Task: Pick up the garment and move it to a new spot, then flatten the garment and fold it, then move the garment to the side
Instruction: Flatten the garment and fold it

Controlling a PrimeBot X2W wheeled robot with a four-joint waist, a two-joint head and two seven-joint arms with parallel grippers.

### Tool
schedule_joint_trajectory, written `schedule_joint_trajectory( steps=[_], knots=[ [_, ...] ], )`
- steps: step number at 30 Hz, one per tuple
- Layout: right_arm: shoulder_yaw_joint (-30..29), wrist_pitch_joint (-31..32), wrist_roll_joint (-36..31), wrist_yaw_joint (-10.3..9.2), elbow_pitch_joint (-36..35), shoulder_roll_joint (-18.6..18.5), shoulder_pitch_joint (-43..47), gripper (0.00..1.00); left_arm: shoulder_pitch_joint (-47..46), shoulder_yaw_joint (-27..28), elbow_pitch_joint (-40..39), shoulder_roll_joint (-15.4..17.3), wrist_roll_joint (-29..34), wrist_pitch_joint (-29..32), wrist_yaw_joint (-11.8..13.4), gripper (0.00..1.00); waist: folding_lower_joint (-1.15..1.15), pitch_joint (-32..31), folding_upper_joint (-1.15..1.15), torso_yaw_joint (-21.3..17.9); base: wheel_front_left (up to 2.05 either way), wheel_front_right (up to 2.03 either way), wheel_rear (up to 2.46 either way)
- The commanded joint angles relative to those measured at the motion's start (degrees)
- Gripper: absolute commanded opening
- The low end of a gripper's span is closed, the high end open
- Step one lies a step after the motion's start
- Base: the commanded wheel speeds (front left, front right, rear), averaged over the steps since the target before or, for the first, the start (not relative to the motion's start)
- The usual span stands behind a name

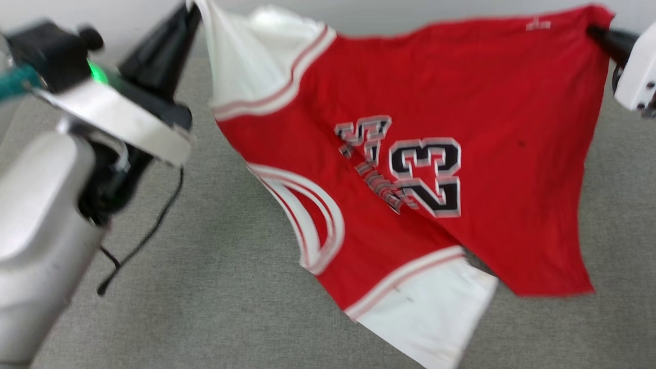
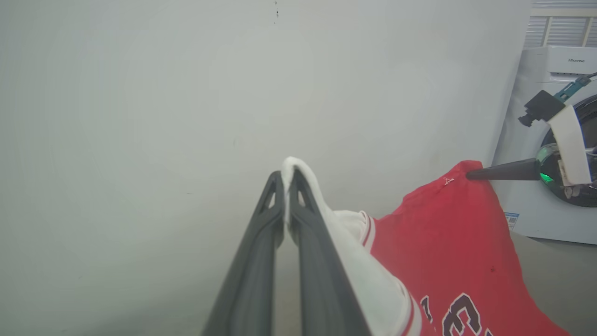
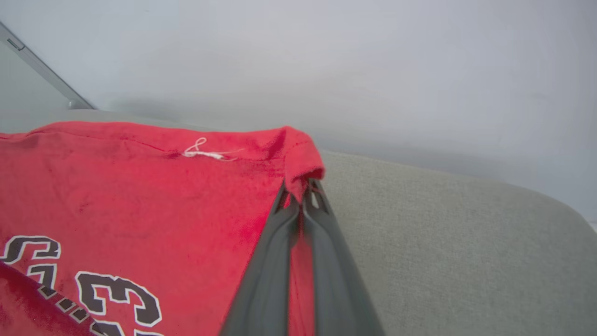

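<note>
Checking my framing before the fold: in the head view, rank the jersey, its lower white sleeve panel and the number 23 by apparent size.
1. jersey
2. lower white sleeve panel
3. number 23

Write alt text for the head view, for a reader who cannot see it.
A red jersey numbered 23 hangs stretched in the air between two shut grippers, above a grey fabric surface. The left gripper pinches a white sleeve at upper left; the right gripper pinches a red corner at upper right.
</note>
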Motion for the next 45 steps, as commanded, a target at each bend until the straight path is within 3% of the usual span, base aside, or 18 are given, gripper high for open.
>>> schedule_joint_trajectory(
  steps=[1, 12, 23, 33, 45],
  knots=[
    [-0.1, -0.4, 0.2, -0.06, -0.3, 0.3, -1.4, 0.0, -1.5, 0.0, 0.2, 0.4, 0.0, 0.1, 0.1, 0.0, 0.0, -0.5, 0.0, -0.5, 0.0, 0.0, 0.0],
    [-1.0, -4.0, -0.4, -0.05, 1.4, 3.8, -15.0, 0.0, -27.2, -3.3, 9.8, 1.5, -0.7, 6.2, 0.1, 0.0, 0.0, -1.9, 0.0, -2.6, 0.0, 0.0, 0.0],
    [2.1, -3.8, -4.2, -0.05, 7.3, 6.8, -28.8, 0.0, -48.9, -12.0, 21.0, 3.1, 2.2, 9.8, 0.1, 0.0, 0.0, 0.2, 0.0, -4.3, 0.0, 0.0, 0.0],
    [1.3, -4.3, -7.0, -0.05, 15.6, 9.6, -41.5, 0.0, -64.1, -16.9, 31.7, 2.1, 4.4, 8.0, 0.1, 0.0, 0.0, 14.5, 0.0, -5.2, 0.0, 0.0, 0.0],
    [-0.9, -8.1, -12.3, -0.05, 22.3, 14.6, -59.8, 0.0, -84.1, -19.3, 41.6, -3.4, 4.5, 2.0, 0.1, 0.0, 0.0, 31.7, 0.0, -5.1, 0.0, 0.0, 0.0]
  ],
)
